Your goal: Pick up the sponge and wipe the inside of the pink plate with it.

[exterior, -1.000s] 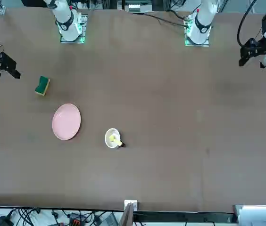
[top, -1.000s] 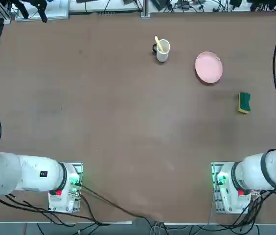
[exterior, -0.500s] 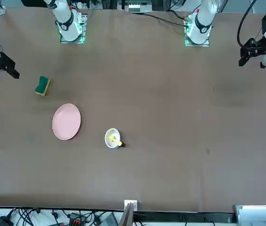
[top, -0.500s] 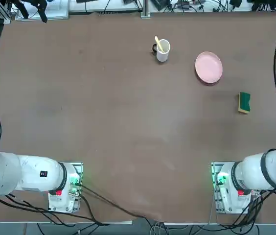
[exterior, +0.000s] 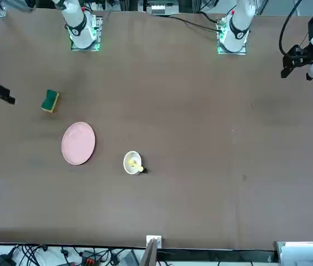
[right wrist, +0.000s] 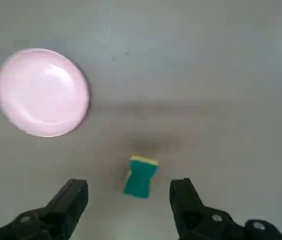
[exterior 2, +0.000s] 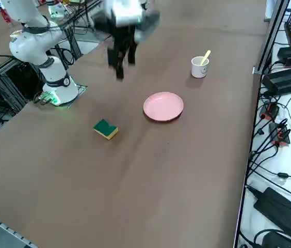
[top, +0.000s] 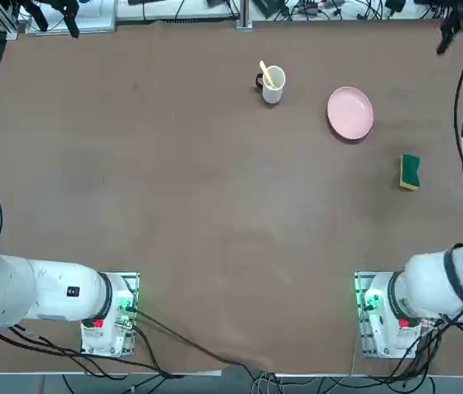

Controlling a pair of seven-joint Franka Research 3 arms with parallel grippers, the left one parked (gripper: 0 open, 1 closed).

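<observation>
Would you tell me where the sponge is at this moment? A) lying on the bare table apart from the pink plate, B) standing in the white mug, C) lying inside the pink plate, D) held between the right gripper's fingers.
A: the sponge lies on the table, clear of the pink plate, and the right gripper hangs open above it without touching it.

sponge nr pink plate, mug

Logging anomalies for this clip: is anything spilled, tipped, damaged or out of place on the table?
Nothing stands out. The sponge lies flat beside the empty pink plate, the mug stands upright, and the right gripper hangs open above the sponge.
</observation>
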